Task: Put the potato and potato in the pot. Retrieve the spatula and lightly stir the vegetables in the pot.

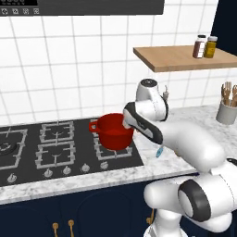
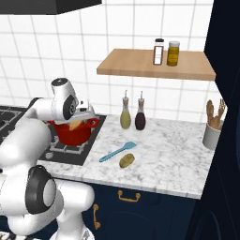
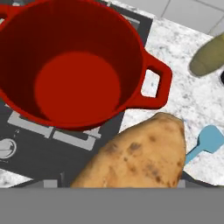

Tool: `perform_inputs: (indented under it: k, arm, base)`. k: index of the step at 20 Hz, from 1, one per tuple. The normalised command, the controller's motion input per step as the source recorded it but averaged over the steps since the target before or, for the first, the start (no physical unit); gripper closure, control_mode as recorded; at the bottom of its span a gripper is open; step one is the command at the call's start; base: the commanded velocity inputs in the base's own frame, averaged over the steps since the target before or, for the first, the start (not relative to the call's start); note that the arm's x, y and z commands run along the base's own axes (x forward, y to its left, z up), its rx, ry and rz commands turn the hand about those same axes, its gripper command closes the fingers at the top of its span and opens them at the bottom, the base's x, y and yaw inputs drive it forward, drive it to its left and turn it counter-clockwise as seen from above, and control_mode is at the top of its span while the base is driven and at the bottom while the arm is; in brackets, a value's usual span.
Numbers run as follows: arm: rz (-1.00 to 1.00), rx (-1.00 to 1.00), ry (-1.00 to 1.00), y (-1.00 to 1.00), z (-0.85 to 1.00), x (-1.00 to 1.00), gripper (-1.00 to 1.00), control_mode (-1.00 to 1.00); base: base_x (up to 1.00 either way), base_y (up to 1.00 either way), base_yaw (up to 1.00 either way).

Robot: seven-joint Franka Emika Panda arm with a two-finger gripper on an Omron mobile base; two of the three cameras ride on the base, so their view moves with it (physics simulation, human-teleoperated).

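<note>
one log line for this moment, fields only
phase: carrying first potato to pot | end effector: shut on potato, above pot rim | pot: empty | second potato: on counter beside spatula

I work in a home kitchen: a gas hob (image 1: pixel 60 148) set in a marble counter (image 2: pixel 173 154), white wall tiles (image 1: pixel 69 69), a wooden shelf (image 2: pixel 154 68) holding spice jars (image 2: pixel 166 52).

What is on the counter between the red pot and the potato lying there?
The blue spatula lies between the pot and the loose potato, seen in the right base view.
</note>
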Motion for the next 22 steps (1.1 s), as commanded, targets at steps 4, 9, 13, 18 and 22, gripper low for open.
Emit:
perform_inputs:
  k: [4, 9, 13, 18, 22]
  arm:
    - [0.00, 0.00, 0.00, 0.66, 0.10, 0.98, 1.00, -1.00]
    - [0.00, 0.00, 0.00, 0.22, -0.69, 0.73, 1.00, -1.00]
    - [0.00, -0.01, 0.00, 0.08, -0.88, 0.14, 1.00, -1.00]
    - [-0.02, 0.00, -0.06, 0.04, -0.10, 0.09, -1.00, -1.00]
    - [-0.05, -0.01, -0.11, 0.00, 0.09, 0.15, -1.00, -1.00]
  base:
    - [0.00, 0.00, 0.00]
    - [0.00, 0.00, 0.00]
    - [0.00, 0.00, 0.00]
    - [0.00, 0.00, 0.00]
    - [0.00, 0.00, 0.00]
